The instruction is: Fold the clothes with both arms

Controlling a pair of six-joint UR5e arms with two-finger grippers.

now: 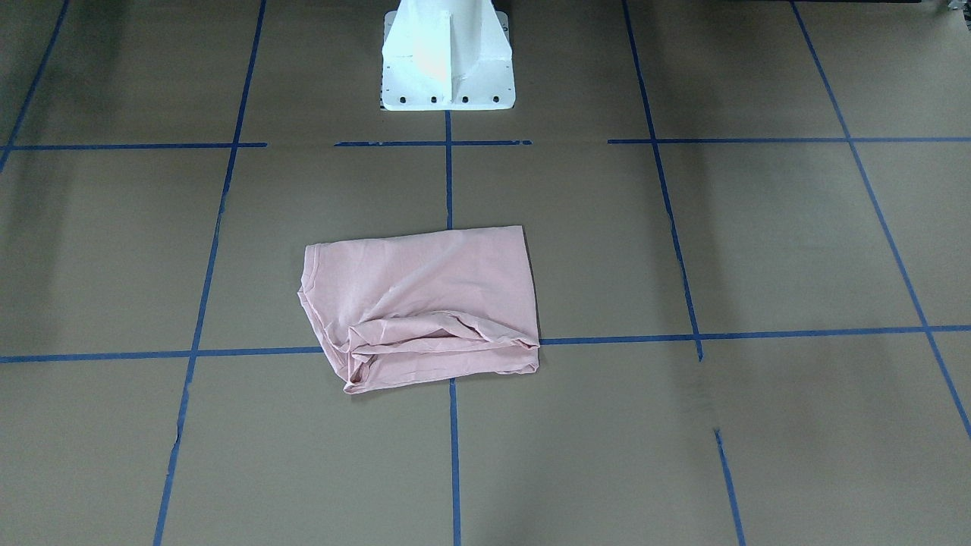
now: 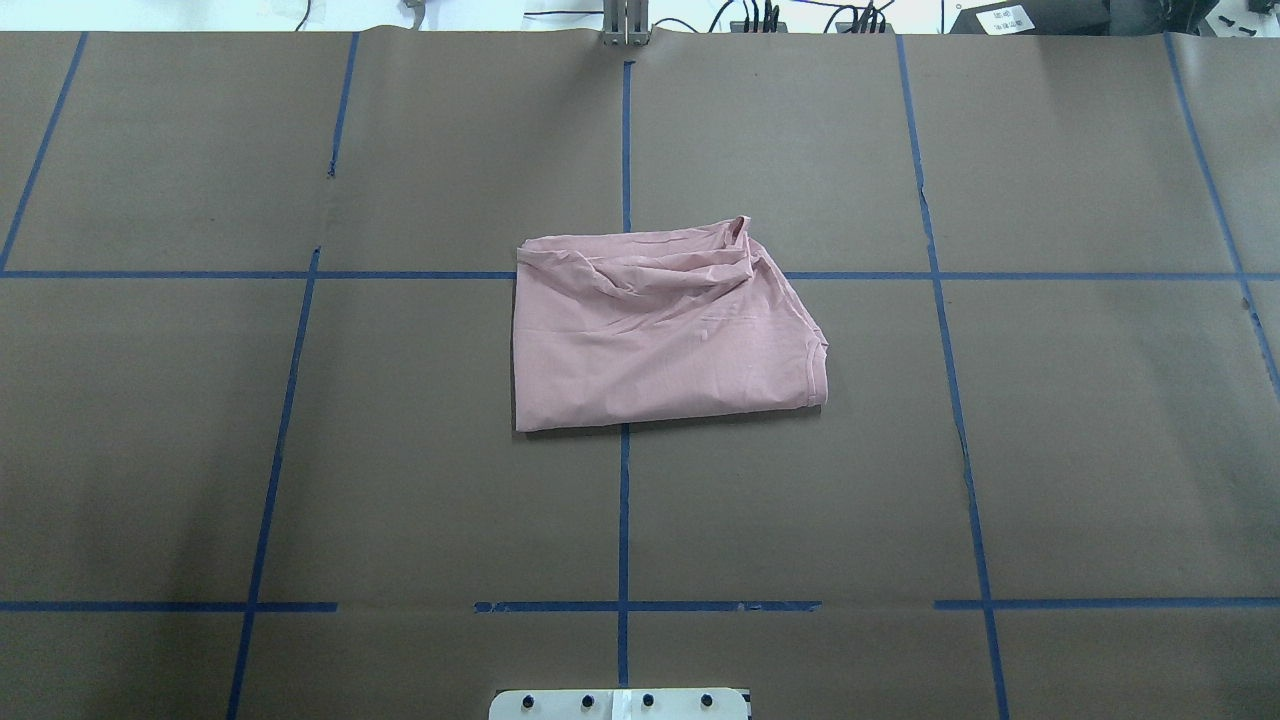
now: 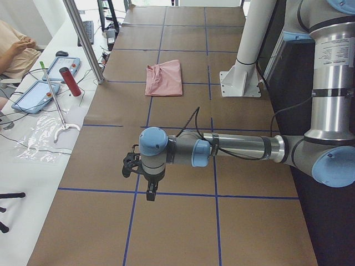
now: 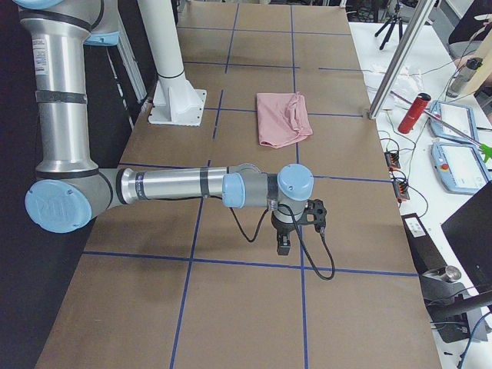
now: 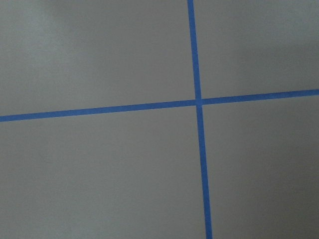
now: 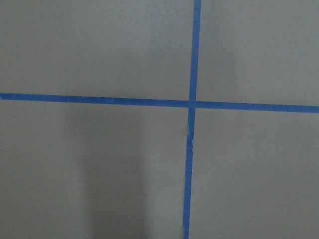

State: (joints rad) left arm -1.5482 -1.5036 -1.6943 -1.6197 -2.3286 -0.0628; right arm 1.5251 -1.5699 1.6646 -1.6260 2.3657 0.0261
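The pale pink T-shirt [image 1: 425, 303] lies folded into a rough rectangle at the table's middle, with bunched folds along its far edge in the overhead view [image 2: 650, 330]. Its print is hidden. It also shows in the left side view [image 3: 165, 77] and the right side view [image 4: 280, 119]. My left gripper [image 3: 150, 191] points down above the table's left end, far from the shirt. My right gripper [image 4: 282, 244] points down above the right end, also far from it. I cannot tell whether either is open or shut. Both wrist views show only brown table and blue tape.
The white pedestal base [image 1: 447, 57] stands behind the shirt. Blue tape lines [image 2: 624, 500] grid the brown table. A side bench holds tablets, a red bottle [image 3: 70, 81] and a metal post [image 3: 83, 39]. A person [image 3: 16, 50] sits there.
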